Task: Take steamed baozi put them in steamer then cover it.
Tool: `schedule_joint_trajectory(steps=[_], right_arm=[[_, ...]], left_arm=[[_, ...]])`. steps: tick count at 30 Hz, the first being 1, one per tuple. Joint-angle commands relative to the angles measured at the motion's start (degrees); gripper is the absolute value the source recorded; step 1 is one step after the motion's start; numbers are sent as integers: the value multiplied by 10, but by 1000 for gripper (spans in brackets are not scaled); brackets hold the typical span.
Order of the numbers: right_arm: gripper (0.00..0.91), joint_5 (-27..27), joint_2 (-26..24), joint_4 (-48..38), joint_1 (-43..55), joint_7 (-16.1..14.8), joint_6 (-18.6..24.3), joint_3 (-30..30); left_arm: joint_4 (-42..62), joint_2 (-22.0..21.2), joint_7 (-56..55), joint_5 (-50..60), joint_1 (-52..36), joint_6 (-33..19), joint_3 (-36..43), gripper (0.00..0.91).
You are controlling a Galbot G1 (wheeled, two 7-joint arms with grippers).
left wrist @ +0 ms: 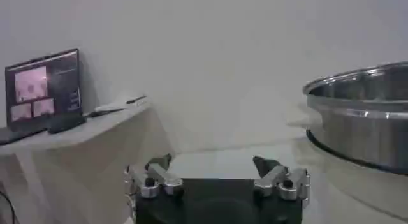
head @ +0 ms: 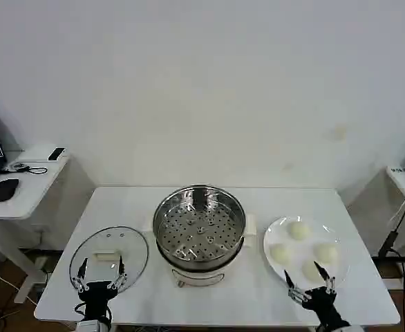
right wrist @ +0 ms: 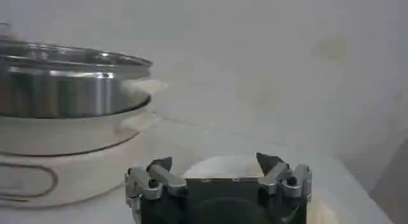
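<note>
A white worktop holds all the things. The steamer sits in the middle of it. It is a shiny metal pot on a white base, and it is open on top. Inside it is a tray full of small holes, and the tray has nothing on it. In the left wrist view the steamer's metal wall shows off to one side. In the right wrist view the pot and its white base show too.

The cover lies flat on the worktop, near the steamer on the robot's left side. It is clear glass with a metal rim and a white bar handle.

A white plate lies just beside the steamer on the robot's right side. 4 steamed baozi sit on it. They are small, round and cream-white. 1 of them is partly hidden behind the right tool.

The left tool hangs over the near edge of the cover. Its fingers are spread apart and hold nothing. The right tool hangs over the near edge of the plate, close to the nearest baozi. Its fingers are spread apart too and hold nothing.

No brand or writing can be read on any of these things.
</note>
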Motion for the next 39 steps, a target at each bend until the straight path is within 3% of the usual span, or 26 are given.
schedule_joint_trajectory(steps=[1,6,11,12,15,19,21,25,27,30,31,32,35,39], right_arm=[[907,-30,-60,-13,74,-11,-85,45],[907,-68,-148,-44,136,-47,-147,71],[907,-136,-225,-95,199,-125,-219,78],[907,-168,-241,-111,220,-159,-227,75],[907,-226,-300,-158,287,-219,-236,41],[907,-280,-344,-203,349,-285,-203,-18],[907,-319,-383,-237,414,-342,-181,-84],[907,-338,-414,-281,507,-402,-152,-186],[907,-342,-429,-318,604,-453,-125,-290],[907,-323,-435,-358,698,-496,-99,-410],[907,-320,-435,-361,709,-498,-98,-422],[907,-304,-434,-374,755,-514,-89,-490],[907,-275,-420,-394,849,-526,-88,-594],[907,-258,-386,-424,909,-539,-93,-667]], left_arm=[[-42,2,-61,33,-3,86,20,907],[-64,-3,-2,85,-3,111,18,907],[-75,-4,16,100,4,98,15,907],[-77,-5,15,104,5,94,14,907],[-83,-8,14,114,6,85,13,907],[-87,-11,14,120,7,79,12,907],[-86,-12,14,122,10,69,12,907],[-87,-12,9,123,11,61,8,907],[-88,-11,10,124,13,61,6,907],[-87,-11,10,129,13,60,7,907],[-87,-11,11,131,14,60,7,907],[-88,-11,12,133,13,59,7,907],[-90,-10,12,136,14,59,6,907],[-89,-9,14,138,11,57,4,907]])
